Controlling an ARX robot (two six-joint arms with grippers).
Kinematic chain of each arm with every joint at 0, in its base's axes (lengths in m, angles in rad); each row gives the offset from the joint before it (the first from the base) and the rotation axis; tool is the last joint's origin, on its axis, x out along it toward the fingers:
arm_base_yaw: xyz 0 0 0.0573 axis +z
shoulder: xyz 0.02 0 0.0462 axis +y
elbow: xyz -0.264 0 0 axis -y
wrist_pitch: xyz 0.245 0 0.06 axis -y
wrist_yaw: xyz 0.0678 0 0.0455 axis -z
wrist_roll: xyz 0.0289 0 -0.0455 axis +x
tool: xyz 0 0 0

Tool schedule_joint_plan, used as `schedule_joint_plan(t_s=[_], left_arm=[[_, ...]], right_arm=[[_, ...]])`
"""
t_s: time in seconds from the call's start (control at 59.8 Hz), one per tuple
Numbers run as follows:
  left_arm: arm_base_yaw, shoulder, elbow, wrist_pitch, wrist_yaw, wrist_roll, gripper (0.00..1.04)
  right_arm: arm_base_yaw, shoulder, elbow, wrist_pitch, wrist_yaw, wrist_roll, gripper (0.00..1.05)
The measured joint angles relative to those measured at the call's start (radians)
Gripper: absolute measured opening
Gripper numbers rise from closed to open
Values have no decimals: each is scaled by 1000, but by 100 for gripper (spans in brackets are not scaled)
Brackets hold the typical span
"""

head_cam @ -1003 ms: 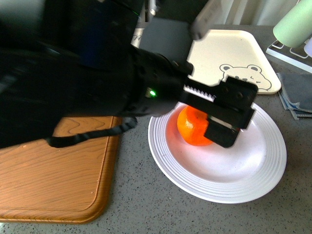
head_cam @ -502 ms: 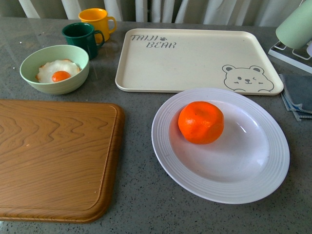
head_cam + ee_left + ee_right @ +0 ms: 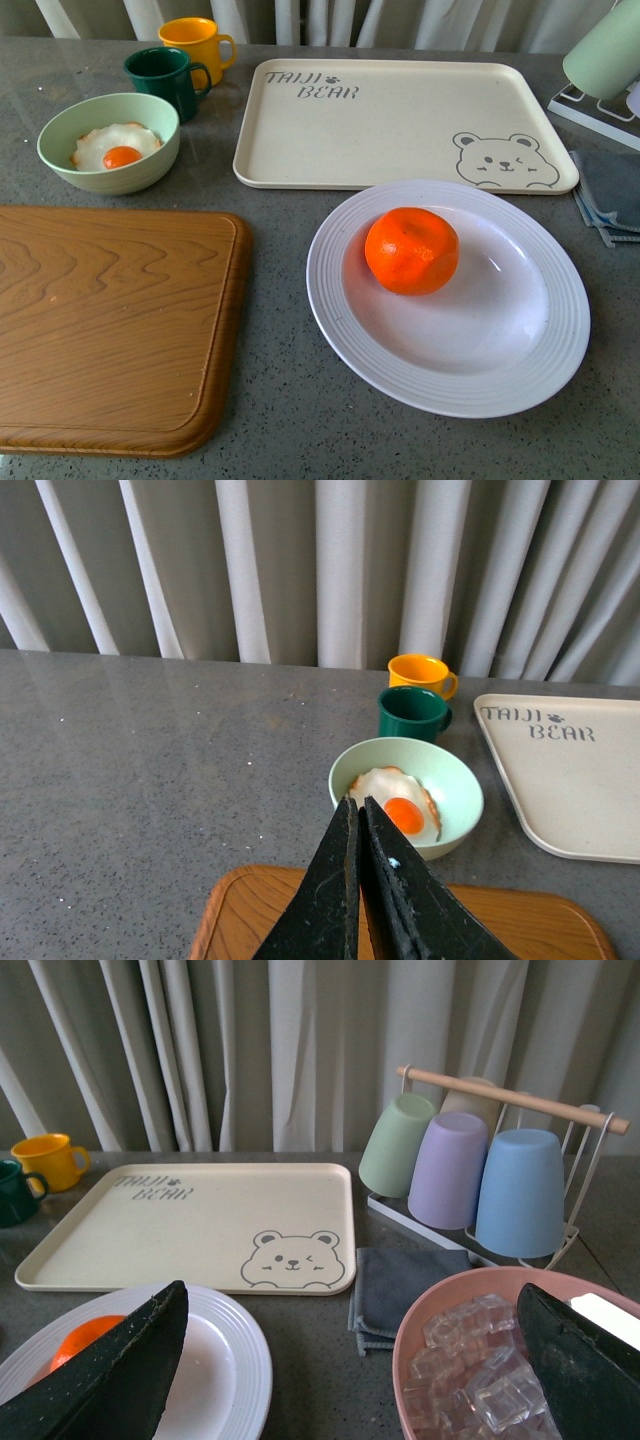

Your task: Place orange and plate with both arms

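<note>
Board (image 3: 110, 320): wooden, lying flat at the near left of the grey table (image 3: 280, 400).
Plate (image 3: 480, 330): white and ribbed at the rim, sitting on the table just right of the board and not touching it.
Orange (image 3: 412, 250): resting inside the plate, toward its far left side, with nothing gripping it.
Left gripper (image 3: 360, 802): hanging over the far edge of the board, its black fingers pressing together to a point and carrying nothing.
Right gripper (image 3: 350, 1290): spreading its fingers wide apart, empty; one finger is covering part of the orange in the right wrist view.
Pink bowl (image 3: 420, 1305): standing near the right gripper and holding ice cubes (image 3: 470, 1370).
Cloth (image 3: 610, 195): grey, folded, lying right of the plate.
Tray (image 3: 400, 125): cream, bear-printed, lying just behind the plate.
Green bowl (image 3: 110, 180): sitting beyond the board and holding a fried egg (image 3: 115, 150).
Mugs: a dark green mug (image 3: 165, 75) is standing behind the bowl, a yellow mug (image 3: 197, 40) just beyond it.
Rack (image 3: 515, 1100): carrying upturned green, purple and blue cups at the far right.
Curtain (image 3: 340, 570): hanging behind the table.
</note>
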Motion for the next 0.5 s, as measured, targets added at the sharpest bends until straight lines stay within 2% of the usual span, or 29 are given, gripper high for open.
schedule_joint_plan(t_s=[0.502], left_arm=[[1, -437, -37, -380, -1, 2, 2]], right_arm=[[0, 0, 0, 0, 0, 0, 96]])
